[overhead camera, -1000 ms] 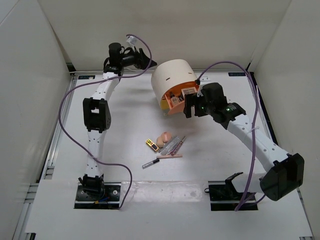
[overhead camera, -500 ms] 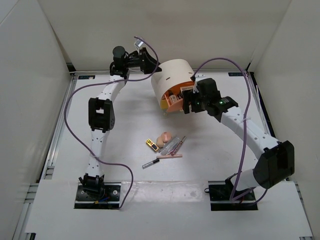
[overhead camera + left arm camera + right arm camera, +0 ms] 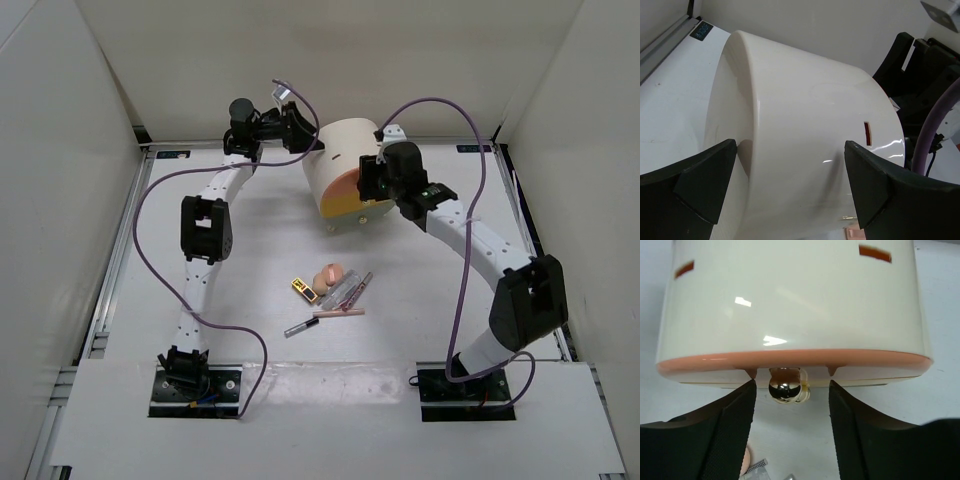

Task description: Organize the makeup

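The loose makeup (image 3: 343, 294) lies in a small cluster on the white surface (image 3: 250, 270), at 6 o'clock from the cream box (image 3: 345, 160) and well apart from both sets of fingers. In the cluster a peach sponge (image 3: 330, 273) sits at the 12 o'clock end, with a small yellow-and-black piece (image 3: 302, 289) at its 8 o'clock. A few clear tubes (image 3: 354, 287) lie slanted at the sponge's 4 o'clock. A pink pencil (image 3: 338, 313) lies crosswise just below them, and a dark pencil (image 3: 300, 326) lies at the cluster's 7 o'clock edge.

The left fingers (image 3: 305, 140) are at the box's 10 o'clock side. They are spread wide, and the wrist view shows the curved cream wall filling the gap between them. Whether the pads touch the wall cannot be told.

The right fingers (image 3: 368, 192) are at the box's 4 o'clock side, facing the orange drawer front (image 3: 790, 360), which sits flush with the cream wall. These fingers are also spread. The gold ball knob (image 3: 785, 385) hangs between them, closer to the finger at its 9 o'clock, with a gap showing on each side. The sponge and the ends of the tubes show at the 6 o'clock edge of that wrist view, beyond the fingertips.
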`<state>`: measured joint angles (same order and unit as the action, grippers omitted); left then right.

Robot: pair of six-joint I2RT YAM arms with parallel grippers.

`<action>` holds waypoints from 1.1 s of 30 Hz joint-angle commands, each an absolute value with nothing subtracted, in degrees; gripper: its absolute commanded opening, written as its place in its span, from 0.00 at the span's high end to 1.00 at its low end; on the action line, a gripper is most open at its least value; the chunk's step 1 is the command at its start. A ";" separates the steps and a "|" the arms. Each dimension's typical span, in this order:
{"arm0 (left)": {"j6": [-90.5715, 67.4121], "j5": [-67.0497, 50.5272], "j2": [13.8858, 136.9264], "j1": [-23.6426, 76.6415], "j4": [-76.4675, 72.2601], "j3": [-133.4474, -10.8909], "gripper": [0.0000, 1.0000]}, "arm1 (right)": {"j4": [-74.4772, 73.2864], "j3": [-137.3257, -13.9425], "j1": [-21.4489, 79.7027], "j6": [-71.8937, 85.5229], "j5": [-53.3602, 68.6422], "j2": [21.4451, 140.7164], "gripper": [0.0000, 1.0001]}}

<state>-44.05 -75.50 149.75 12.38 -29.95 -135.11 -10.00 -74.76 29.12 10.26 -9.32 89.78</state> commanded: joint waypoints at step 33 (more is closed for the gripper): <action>-32.87 -70.49 144.85 9.93 -16.53 -135.00 0.02 | -0.35 -71.89 26.37 2.81 0.96 95.97 0.36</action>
